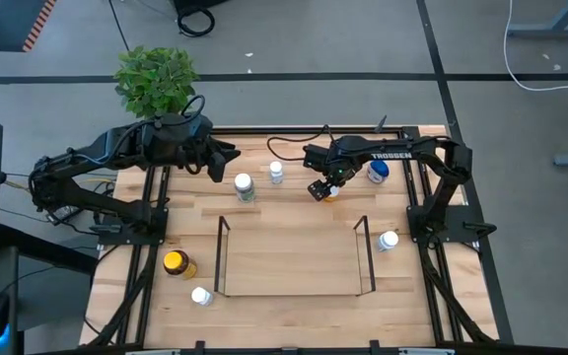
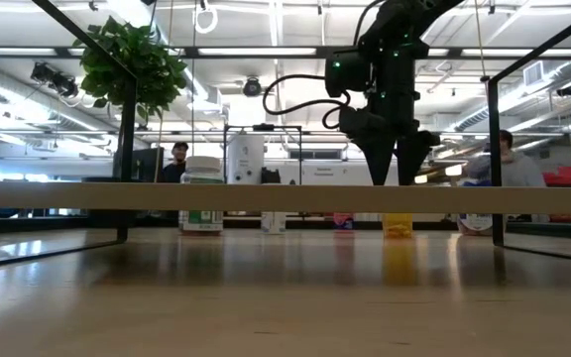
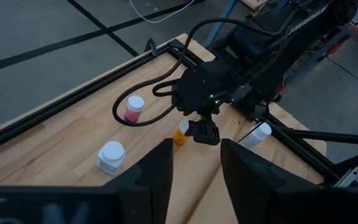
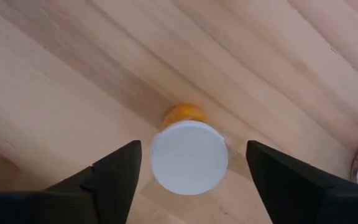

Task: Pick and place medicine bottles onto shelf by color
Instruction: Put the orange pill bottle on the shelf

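A small orange bottle with a white cap point(image 4: 189, 157) stands upright on the wooden table at the far middle point(image 1: 331, 194). My right gripper point(image 4: 193, 149) hangs open just above it point(image 1: 322, 188), pointing down, one finger on either side of the cap and apart from it. My left gripper point(image 3: 194, 165) is open and empty at the far left point(image 1: 223, 158). The black wire shelf point(image 1: 294, 258) stands on the table's near middle with nothing on it.
Standing on the table are white-capped bottles point(image 1: 244, 184) point(image 1: 276, 173) point(image 1: 390, 240) point(image 1: 201, 295), a blue-capped one point(image 1: 378, 171) and an amber yellow-lidded jar point(image 1: 176, 263). A potted plant point(image 1: 156, 79) stands at the far left corner. People show in the room behind point(image 2: 178, 159).
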Controlling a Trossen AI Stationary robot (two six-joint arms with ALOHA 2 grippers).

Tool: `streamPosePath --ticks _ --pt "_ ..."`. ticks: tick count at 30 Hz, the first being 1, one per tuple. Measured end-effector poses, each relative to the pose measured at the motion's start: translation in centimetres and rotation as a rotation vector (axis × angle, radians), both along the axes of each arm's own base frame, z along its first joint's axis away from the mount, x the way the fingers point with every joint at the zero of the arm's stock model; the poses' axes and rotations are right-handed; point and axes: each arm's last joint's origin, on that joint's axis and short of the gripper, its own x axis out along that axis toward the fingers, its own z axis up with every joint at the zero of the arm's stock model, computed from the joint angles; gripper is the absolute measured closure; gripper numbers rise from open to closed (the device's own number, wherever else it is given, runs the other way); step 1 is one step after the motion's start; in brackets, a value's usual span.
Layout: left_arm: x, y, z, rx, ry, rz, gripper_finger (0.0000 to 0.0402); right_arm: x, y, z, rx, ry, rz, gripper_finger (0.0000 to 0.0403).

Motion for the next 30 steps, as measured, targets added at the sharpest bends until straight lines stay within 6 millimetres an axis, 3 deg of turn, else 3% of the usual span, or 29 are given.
streamPosePath --ticks 6,14,30 --pt "0.0 0.0 0.0 -0.001 0.0 0.001 0.026 0.0 0.0 -0.1 0.005 -0.003 -0.014 0.0111" --pt "0.0 0.0 0.0 -0.001 0.0 0.001 0.0258 -0.8 0.4 -1.9 0.057 0.028 -0.041 0.0111" --pt "0.0 0.0 -0.1 0.0 0.011 -0.001 0.0255 -0.4 0.3 -1.8 0.045 -0.02 -0.064 0.0112"
